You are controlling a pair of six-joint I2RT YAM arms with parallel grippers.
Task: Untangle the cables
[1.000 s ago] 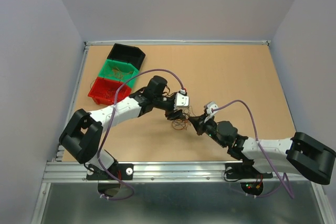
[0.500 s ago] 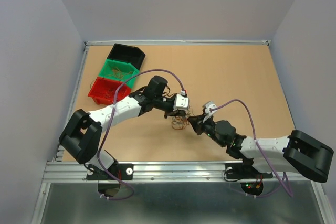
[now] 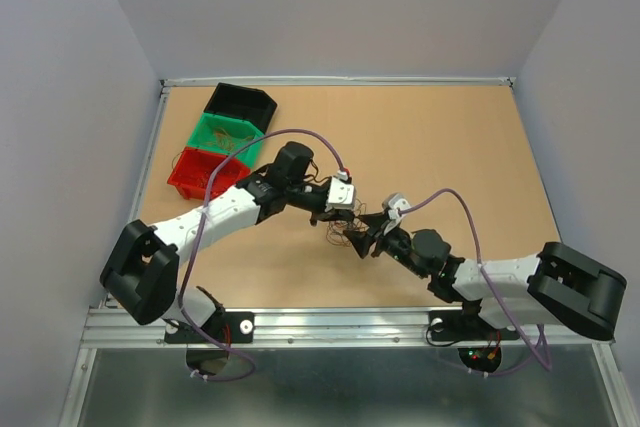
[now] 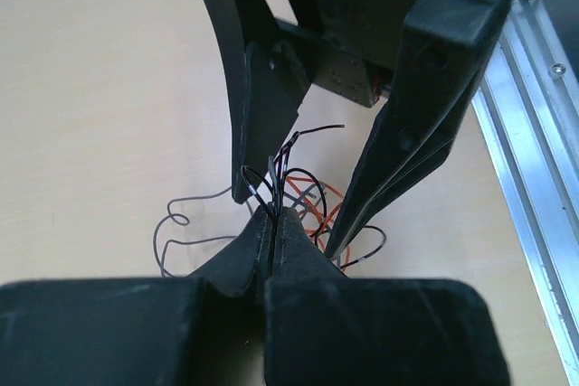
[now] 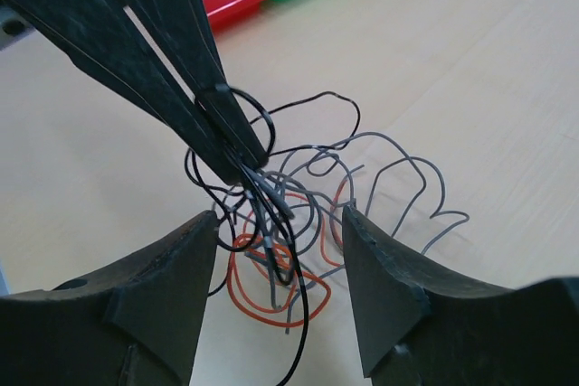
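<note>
Finding: the grip on the cables (image 4: 303,192) has changed sides within the last second. The left jaws, open a second ago, are now clenched on a few dark strands at the top of the bundle, as the left wrist view shows. The right jaws, clenched a second ago, are now released. Their fingers stand apart on either side of the bundle and pinch nothing. Whether any strand brushes them cannot be told.

Location: the cables sit on the near half of the table (image 3: 450,147), between the tips of the left arm (image 3: 225,209) and the right arm (image 3: 490,277). Black, grey and orange loops are knotted together below the left jaws. The lowest orange loop appears to rest on the table. The bundle has shifted slightly leftward along with both arms.

Assessment: the cables remain tangled, and no strand lies apart from the bundle. With the left side anchoring it, the right jaws are free to take a fresh hold on another loop. The next pull probably depends on choosing a strand the left jaws do not hold.

Also present: red bin (image 3: 195,172), green bin (image 3: 228,135) and black bin (image 3: 240,102), side by side at the far left.
</note>
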